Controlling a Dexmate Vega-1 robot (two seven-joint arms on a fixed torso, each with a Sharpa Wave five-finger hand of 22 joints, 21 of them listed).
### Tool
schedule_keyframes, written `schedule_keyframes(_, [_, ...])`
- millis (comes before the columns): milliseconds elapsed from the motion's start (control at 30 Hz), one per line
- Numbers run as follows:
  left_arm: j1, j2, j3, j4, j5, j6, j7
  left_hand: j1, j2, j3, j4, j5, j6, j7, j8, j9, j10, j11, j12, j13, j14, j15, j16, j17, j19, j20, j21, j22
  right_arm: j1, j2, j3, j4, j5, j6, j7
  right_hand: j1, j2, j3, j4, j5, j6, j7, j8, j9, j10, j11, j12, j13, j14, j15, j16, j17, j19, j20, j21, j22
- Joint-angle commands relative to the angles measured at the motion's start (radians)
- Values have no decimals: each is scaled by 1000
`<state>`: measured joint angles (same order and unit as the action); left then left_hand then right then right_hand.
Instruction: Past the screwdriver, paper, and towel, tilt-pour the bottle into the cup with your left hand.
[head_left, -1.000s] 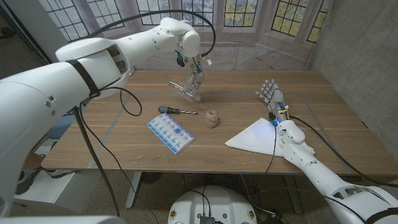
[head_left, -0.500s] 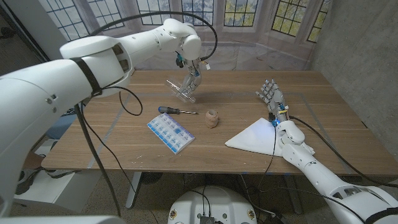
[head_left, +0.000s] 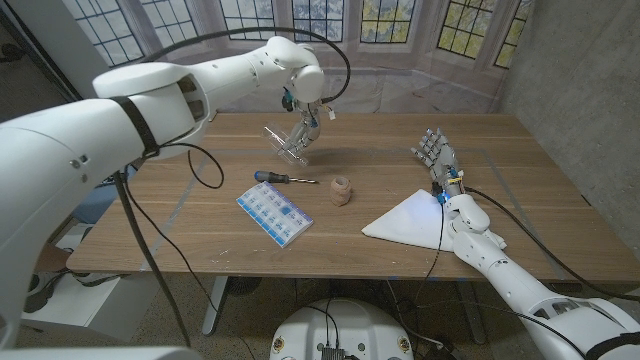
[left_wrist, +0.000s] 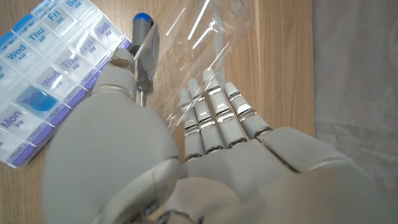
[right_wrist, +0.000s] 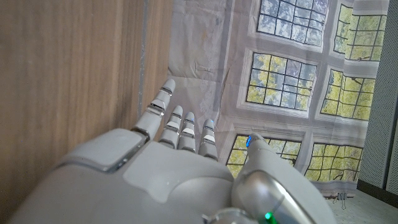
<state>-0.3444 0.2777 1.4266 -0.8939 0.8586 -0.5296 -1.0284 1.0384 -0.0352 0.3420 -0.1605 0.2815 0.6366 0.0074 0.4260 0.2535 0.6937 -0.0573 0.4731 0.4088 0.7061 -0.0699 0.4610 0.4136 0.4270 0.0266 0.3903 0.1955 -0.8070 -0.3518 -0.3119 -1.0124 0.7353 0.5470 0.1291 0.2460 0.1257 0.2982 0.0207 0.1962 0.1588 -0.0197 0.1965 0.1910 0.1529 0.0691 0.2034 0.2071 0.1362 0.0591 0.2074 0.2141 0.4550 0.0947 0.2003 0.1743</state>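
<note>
Three items below tilted bottle (head_left: 286, 141): screwdriver (head_left: 283, 178), pillbox (head_left: 274, 213), cup (head_left: 342, 190) | left fingers (left_wrist: 211, 118) grip bottle | right fingers (right_wrist: 180, 127) apparently spread, empty

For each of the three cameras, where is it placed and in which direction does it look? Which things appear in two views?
Head view: sits on the robot's head, looks down over the table; both arms show, the left hand holding a tilted clear bottle.
Left wrist view: sits on the left wrist, looks along the left hand at the bottle, screwdriver and pill box.
Right wrist view: sits on the right wrist, looks along the open right hand towards windows.
Shared by head and left wrist views: bottle, screwdriver, pill box.
</note>
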Motion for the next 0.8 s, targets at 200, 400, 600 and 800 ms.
schedule_keyframes(200, [54, 54, -22, -138, 99, 73, 27, 36, 144, 50, 4, 10, 214, -4, 118, 5, 75, -60, 5, 156, 83, -74, 6, 9, 4, 1, 5, 3, 6, 7, 2, 19, 6, 11, 15, -9, -3, 8, 0, -2, 7, 4, 1, 1, 2, 0, 3, 2, 10, -1, 4, 1, 7, -3, -1, 2])
schedule_keyframes(400, [68, 62, -34, -165, 120, 86, 28, 34, 144, 49, 5, 10, 212, -2, 119, 5, 75, -63, 4, 159, 84, -75, 9, 13, 4, 4, 6, 4, 6, 6, 3, 19, 9, 11, 20, -10, -3, 9, 0, -2, 7, 4, 1, 1, 2, 0, 3, 2, 9, -1, 4, 1, 7, -3, -1, 2])
schedule_keyframes(600, [76, 66, -42, -181, 132, 86, 24, 34, 142, 49, 4, 10, 214, -1, 120, 5, 73, -62, 2, 162, 86, -75, 11, 16, 6, 4, 7, 4, -2, 2, 5, 9, 9, 11, 17, -11, -4, 10, -1, -2, 7, 4, 1, 1, 2, -1, 3, 2, 10, 0, 4, 1, 6, -2, -2, 2])
schedule_keyframes(800, [81, 64, -53, -185, 133, 89, 15, 34, 143, 50, 3, 11, 214, -2, 122, 5, 76, -64, 2, 165, 86, -76, 10, 17, 6, 4, 8, 4, -7, -5, 9, -2, 11, 6, 14, -12, -4, 10, -1, -3, 8, 4, 1, 1, 2, 0, 3, 2, 10, -1, 4, 1, 7, -3, -1, 2])
